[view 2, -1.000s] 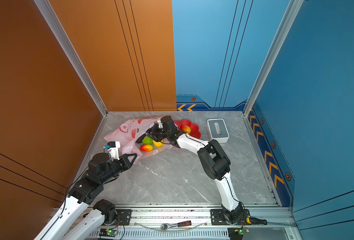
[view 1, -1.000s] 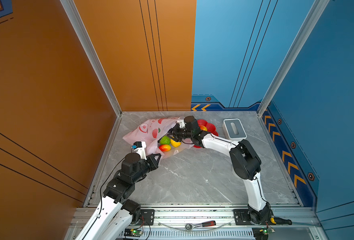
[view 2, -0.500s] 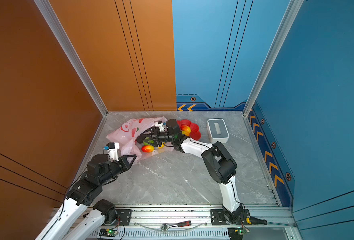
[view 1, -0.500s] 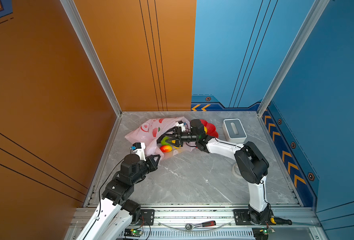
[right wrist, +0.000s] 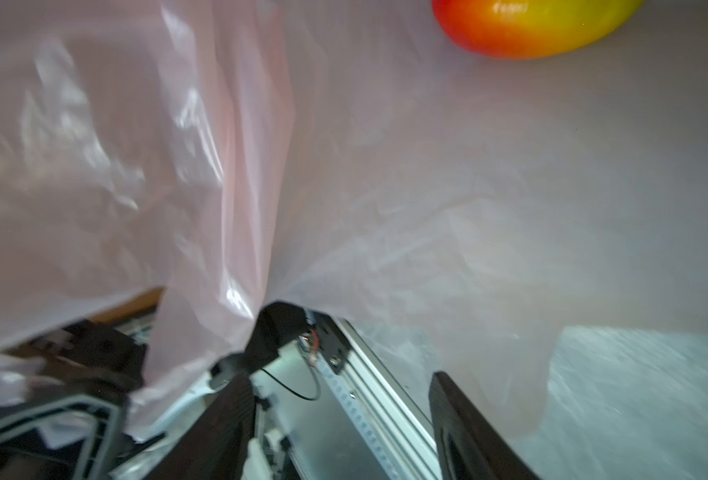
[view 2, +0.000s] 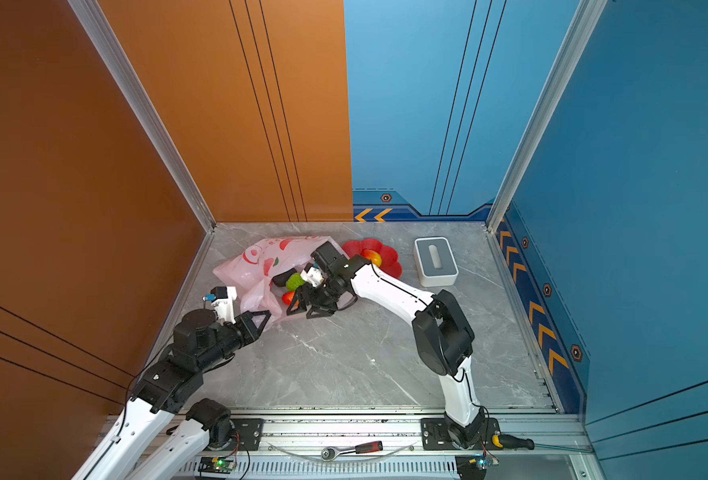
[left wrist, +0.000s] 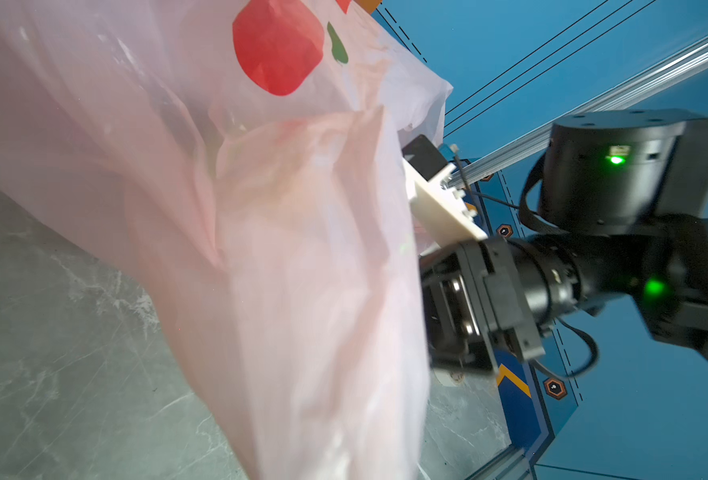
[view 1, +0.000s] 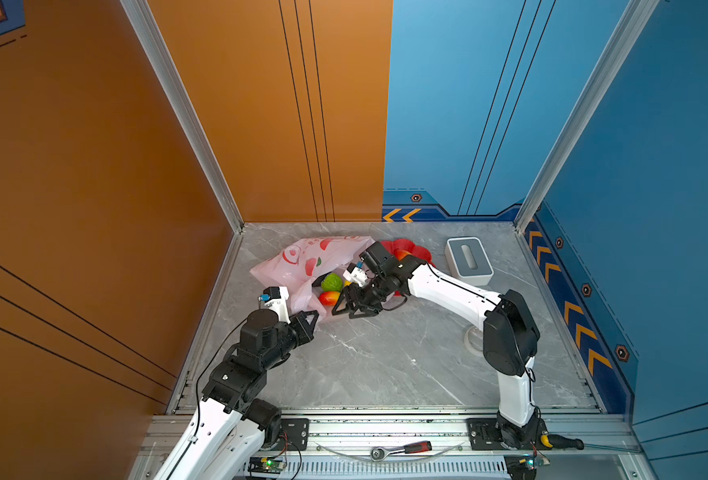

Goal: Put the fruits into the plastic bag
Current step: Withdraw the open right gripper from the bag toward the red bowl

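Observation:
The pale pink plastic bag (view 1: 298,262) (view 2: 256,257) lies at the back left, mouth towards the middle. In its mouth sit a green fruit (view 1: 332,282) (view 2: 295,281), a red-yellow mango (view 1: 329,297) (right wrist: 531,25) and a dark avocado (view 2: 283,276). Another red-yellow fruit (view 1: 402,254) (view 2: 372,257) rests in the red dish (view 1: 421,251). My left gripper (view 1: 308,322) is shut on the bag's front edge; in the left wrist view the bag (left wrist: 261,249) hides its jaws. My right gripper (view 1: 347,309) (right wrist: 344,415) stands open and empty just in front of the mango, over the bag's lower lip.
A white-grey tissue box (view 1: 468,257) stands right of the red dish (view 2: 385,266). Orange wall on the left, blue walls behind and right. A ratchet and a screwdriver (view 1: 402,449) lie on the front rail.
My right gripper has drawn back out of the bag's mouth towards the front and turned to point front-left. The left arm has hardly moved.

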